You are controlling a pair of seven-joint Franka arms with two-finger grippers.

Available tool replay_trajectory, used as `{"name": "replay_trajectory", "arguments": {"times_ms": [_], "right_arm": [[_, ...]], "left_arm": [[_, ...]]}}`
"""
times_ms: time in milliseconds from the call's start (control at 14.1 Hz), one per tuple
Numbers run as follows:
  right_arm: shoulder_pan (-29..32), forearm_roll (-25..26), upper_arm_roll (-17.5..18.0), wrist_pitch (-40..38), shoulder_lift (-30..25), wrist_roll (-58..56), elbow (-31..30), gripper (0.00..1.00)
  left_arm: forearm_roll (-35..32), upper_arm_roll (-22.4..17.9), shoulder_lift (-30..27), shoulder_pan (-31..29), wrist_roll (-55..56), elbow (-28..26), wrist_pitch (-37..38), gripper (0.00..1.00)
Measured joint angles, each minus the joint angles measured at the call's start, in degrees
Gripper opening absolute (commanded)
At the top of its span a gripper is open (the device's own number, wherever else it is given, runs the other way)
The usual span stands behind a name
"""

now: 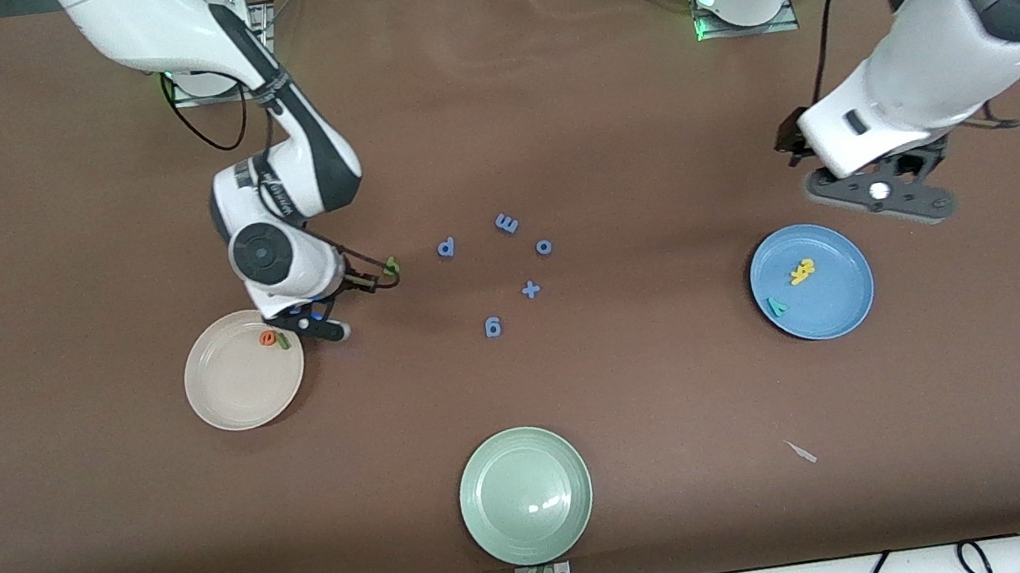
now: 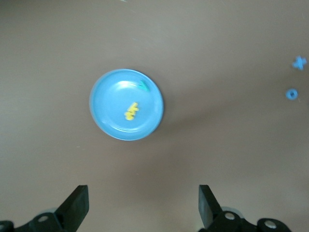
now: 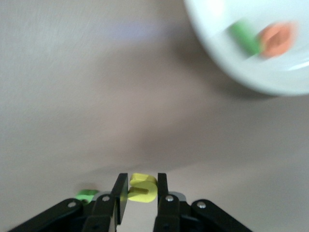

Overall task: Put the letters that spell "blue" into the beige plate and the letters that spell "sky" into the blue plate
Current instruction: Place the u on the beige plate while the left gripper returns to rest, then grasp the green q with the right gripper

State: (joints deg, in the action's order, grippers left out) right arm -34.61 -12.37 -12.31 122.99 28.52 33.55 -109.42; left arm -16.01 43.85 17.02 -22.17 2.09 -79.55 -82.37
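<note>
While the left claw [image 2: 143, 205] hangs wide open and empty at the right of the front frame, just above the blue plate [image 1: 842, 308], the right claw [image 3: 138, 195] is pinched shut on a small yellow u [image 3: 143, 188] at centre-left, beside the beige plate [image 1: 229, 399]. That round cream plate holds an orange e [image 1: 268, 339] touching a thin olive-green bar l [image 1: 283, 341]. A green b [image 3: 87, 195] lies on the brown desk [image 1: 658, 466] just beside the right claw. In the medium-blue plate sit two yellow letters [image 1: 803, 271] together and a teal-green y [image 1: 777, 306] near its rim.
</note>
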Motion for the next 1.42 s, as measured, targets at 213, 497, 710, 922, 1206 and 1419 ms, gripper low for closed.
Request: {"name": "replay_trajectory", "arguments": {"times_ms": [213,497,710,922,1206,1419], "right_arm": [[0.1,0.0,-6.0,-6.5,-1.1,-10.2,4.2,0.24],[1.7,0.1,-10.1,-6.6,-0.8,-21.6,6.1,0.28],[4.5,0.0,-10.2,-6.5,-0.1,-24.9,7.1,0.42],[4.7,0.0,-10.1,-6.4,0.3,-25.2,7.4,0.63],[4.0,-0.8,-9.0,-6.4,0.4,-21.6,7.5,0.64],[1.7,-4.2,-7.0,-6.5,0.6,-14.7,7.4,0.66]], "left_arm": [[7.6,-10.9,-5.6,2.1,0.5,0.3,0.4,1.0],[12.7,-27.3,-11.6,9.5,0.5,-5.3,-6.2,1.0],[13.7,-37.2,-17.6,18.2,0.7,-14.9,-12.0,1.0],[13.7,-39.3,-22.6,21.4,0.8,-21.6,-13.3,1.0],[14.1,-39.2,-22.7,21.5,0.9,-19.0,-12.5,1.0],[14.1,-39.1,-21.1,21.5,3.5,-16.9,-11.0,1.0]]}}
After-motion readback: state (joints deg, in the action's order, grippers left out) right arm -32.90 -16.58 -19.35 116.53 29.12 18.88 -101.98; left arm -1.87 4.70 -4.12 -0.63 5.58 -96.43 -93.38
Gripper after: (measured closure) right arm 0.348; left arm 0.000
